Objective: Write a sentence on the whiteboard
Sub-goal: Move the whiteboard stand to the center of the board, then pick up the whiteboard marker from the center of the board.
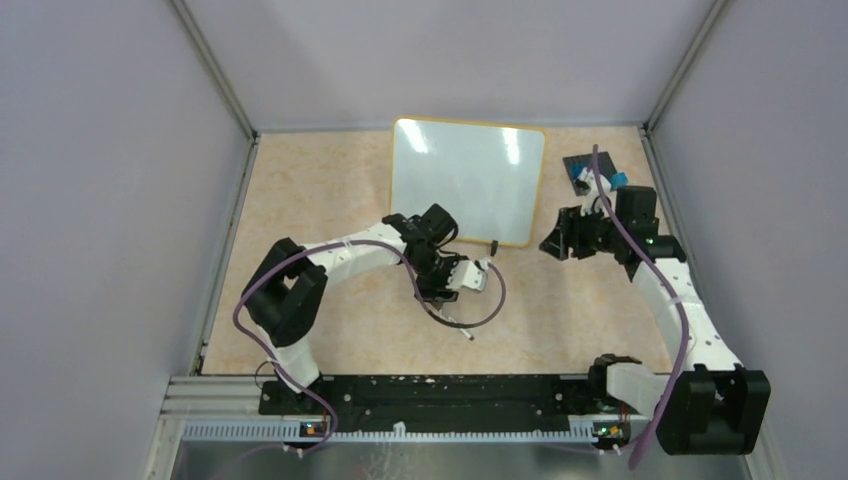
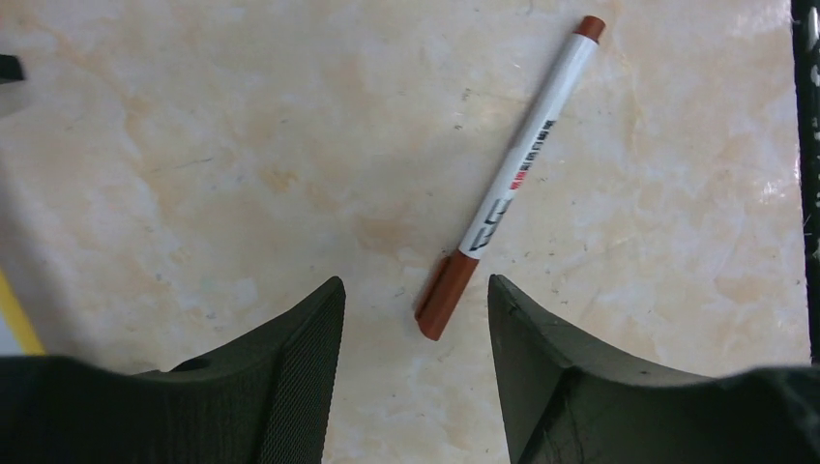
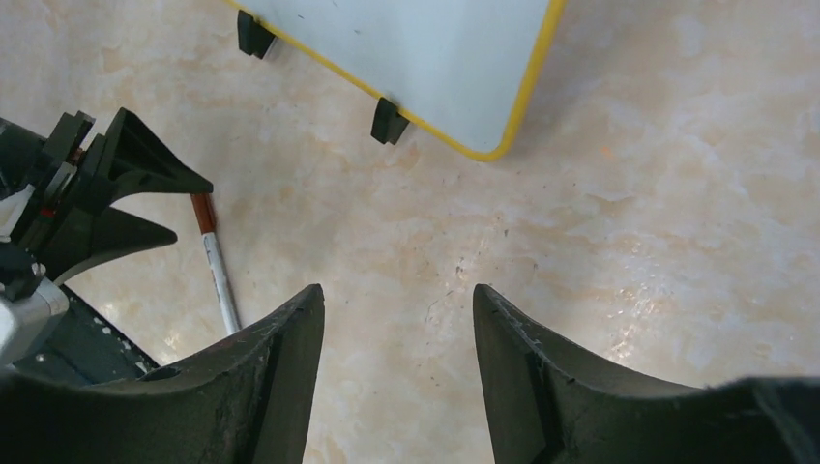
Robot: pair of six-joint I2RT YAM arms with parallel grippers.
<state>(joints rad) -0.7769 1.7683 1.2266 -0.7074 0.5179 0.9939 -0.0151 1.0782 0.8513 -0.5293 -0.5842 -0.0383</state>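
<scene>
Small white rectangular whiteboard (image 1: 468,180) with a thin yellow rim and black feet sits at the far centre of the beige marbled table (image 1: 330,190). Its face is blank, so the sentence is not yet written. A thin white-barrelled marker (image 2: 512,174) with a reddish-brown cap lies flat on the table on the near side of the whiteboard, not touching it. The left hand (image 2: 416,290) hovers right over it, released, jaws apart. The cap end lies just between the fingertips and the long axis runs diagonally away to the fingers' right, so a grasp probably needs some wrist turn or a shift up the barrel. The right hand (image 3: 396,295) is also released and empty, by the whiteboard's near right corner, farther from the marker. The left arm's purple cable (image 1: 490,300) loops close by. A dark grey studded plate (image 1: 590,172) with blue bricks sits far right, out of the way.
</scene>
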